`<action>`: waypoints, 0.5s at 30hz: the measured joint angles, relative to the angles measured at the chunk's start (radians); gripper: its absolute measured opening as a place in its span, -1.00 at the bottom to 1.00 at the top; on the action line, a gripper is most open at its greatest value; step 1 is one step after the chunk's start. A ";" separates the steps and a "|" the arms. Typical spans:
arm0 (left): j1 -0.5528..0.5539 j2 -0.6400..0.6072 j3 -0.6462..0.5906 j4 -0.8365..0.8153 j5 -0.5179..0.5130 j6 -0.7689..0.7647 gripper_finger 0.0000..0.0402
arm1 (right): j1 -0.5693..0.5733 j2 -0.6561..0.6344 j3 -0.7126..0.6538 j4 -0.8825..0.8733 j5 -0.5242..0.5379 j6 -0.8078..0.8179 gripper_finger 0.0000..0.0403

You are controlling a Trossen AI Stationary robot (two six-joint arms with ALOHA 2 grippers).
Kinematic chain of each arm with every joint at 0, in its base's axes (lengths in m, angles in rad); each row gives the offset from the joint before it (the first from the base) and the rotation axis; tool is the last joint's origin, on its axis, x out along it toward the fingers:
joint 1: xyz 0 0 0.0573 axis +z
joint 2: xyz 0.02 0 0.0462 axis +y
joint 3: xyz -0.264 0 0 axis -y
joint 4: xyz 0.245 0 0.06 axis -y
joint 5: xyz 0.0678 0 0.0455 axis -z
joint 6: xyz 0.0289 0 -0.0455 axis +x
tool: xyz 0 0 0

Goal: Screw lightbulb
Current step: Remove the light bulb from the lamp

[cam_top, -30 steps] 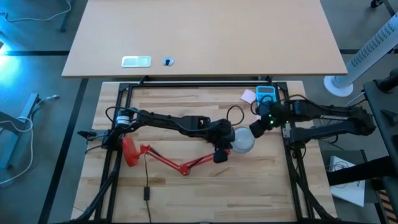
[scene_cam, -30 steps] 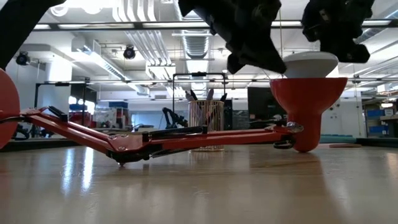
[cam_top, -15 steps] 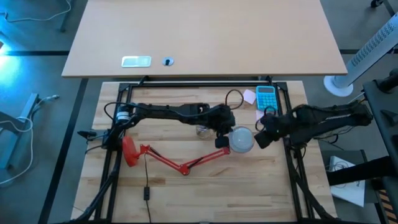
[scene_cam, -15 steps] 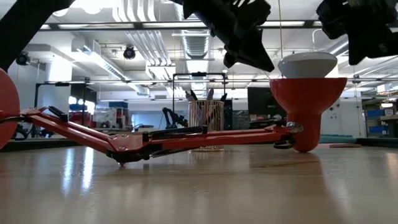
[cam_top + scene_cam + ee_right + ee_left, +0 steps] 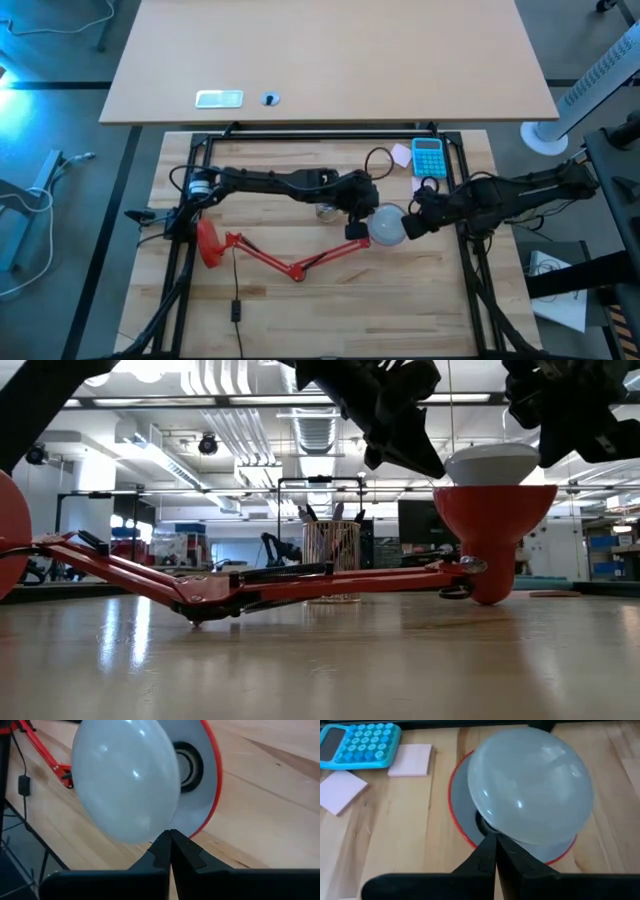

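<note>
The white lightbulb (image 5: 388,225) sits dome-up and tilted in the upturned shade (image 5: 495,520) of the red desk lamp, which lies on the table. Its neck is hidden under the dome (image 5: 530,785). My left gripper (image 5: 367,211) is shut, its tips (image 5: 496,845) at the dome's far-left edge above the shade. My right gripper (image 5: 409,228) is shut too, its tips (image 5: 170,840) at the dome's right edge. In the low view my left gripper (image 5: 425,455) and my right gripper (image 5: 560,445) flank the lightbulb (image 5: 492,463). My left gripper's shut fingertips (image 5: 490,847) slant down toward the dome's lower edge (image 5: 492,831); I cannot tell whether they touch it. My right gripper's shut fingertips (image 5: 176,845) slant down toward the dome's rim (image 5: 157,832) from the table's right; whether they touch it cannot be told.
The lamp's red arm (image 5: 290,262) runs left to its red base (image 5: 208,243), with a cable toward the near edge. A blue calculator (image 5: 428,155) and pink notes (image 5: 400,153) lie at the far right. A small wire cup (image 5: 325,210) stands under my left arm.
My right gripper has swung from beside the calculator toward the near edge, down to the bulb's right side, and has rolled. My left gripper has shifted from the bulb's near-left toward the far edge. Both have stayed shut. The bulb stays in the shade.
</note>
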 joint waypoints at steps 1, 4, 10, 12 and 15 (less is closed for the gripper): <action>-0.006 0.000 0.000 -0.002 0.002 -0.005 -1.00 | -0.008 0.001 0.000 -0.004 0.001 -0.007 -1.00; -0.030 0.000 -0.001 -0.011 0.034 -0.038 -1.00 | -0.048 0.001 0.000 -0.024 0.035 -0.035 -1.00; -0.069 0.001 -0.001 -0.037 0.066 -0.091 -1.00 | -0.135 -0.006 0.016 -0.018 0.033 -0.144 -1.00; -0.061 0.000 -0.001 -0.078 0.064 -0.103 -1.00 | -0.135 -0.013 0.030 -0.032 0.028 -0.150 -1.00; -0.038 -0.003 -0.001 -0.105 0.062 -0.094 -1.00 | -0.104 -0.021 0.051 -0.083 -0.005 -0.127 -1.00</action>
